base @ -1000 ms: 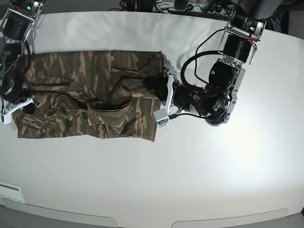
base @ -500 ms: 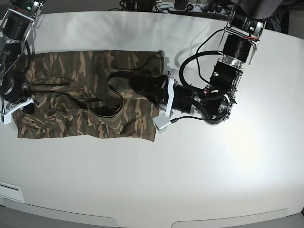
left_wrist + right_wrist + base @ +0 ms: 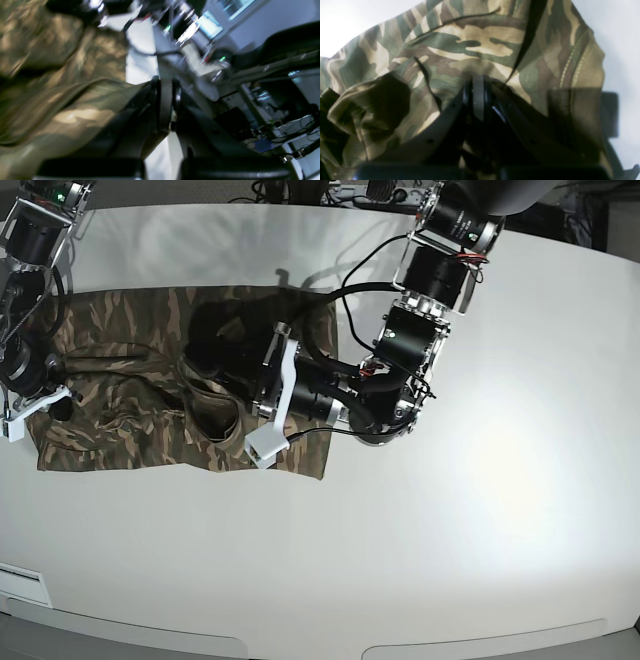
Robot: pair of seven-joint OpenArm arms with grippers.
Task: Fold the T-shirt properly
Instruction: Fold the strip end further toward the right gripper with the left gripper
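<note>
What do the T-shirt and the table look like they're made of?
T-shirt: soft woven or knit cloth, likely cotton, matte; it creases, drapes in folds and shows stitched seams along its edge. Table: a hard, smooth white surface, perhaps laminate or painted board, with a slight sheen; a soft bright glare spot shows on it.

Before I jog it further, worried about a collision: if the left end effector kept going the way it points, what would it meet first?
More of the T-shirt it grips; beyond, probably the right end effector, depth unclear.
</note>
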